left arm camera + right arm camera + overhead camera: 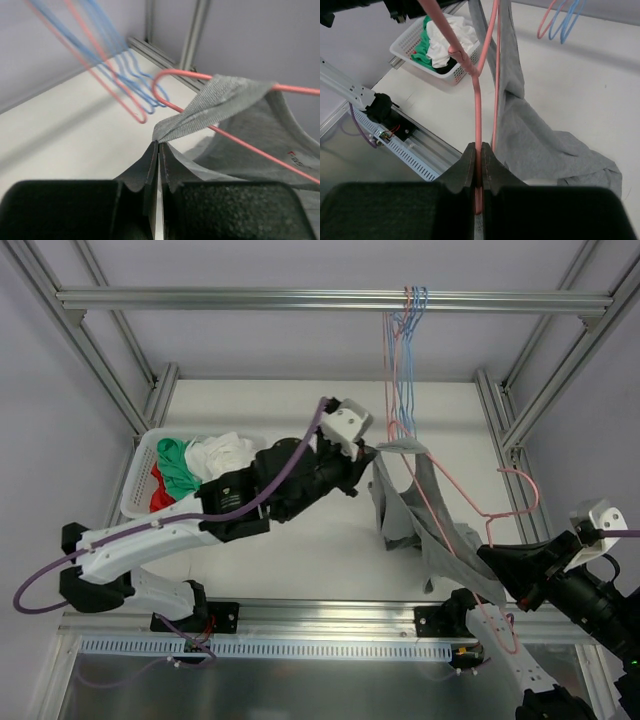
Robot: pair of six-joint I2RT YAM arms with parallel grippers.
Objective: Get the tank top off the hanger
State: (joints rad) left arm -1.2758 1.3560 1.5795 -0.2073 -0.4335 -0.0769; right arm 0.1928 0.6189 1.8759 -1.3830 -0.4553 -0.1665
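A grey tank top (425, 525) hangs on a pink wire hanger (470, 502) above the white table. My left gripper (368, 458) is shut on one shoulder strap (215, 105) of the tank top, pinched at the fingertips (159, 145) beside the hanger's end loop (167, 85). My right gripper (492, 558) is shut on the pink hanger's wire (478, 115), holding it up; the grey fabric (530, 140) drapes down to the table beside it.
A white basket (140, 480) with green, white and red clothes sits at the table's left, also seen in the right wrist view (405, 47). Several blue and pink spare hangers (405, 350) hang from the top rail. Aluminium frame posts (500, 410) border the table.
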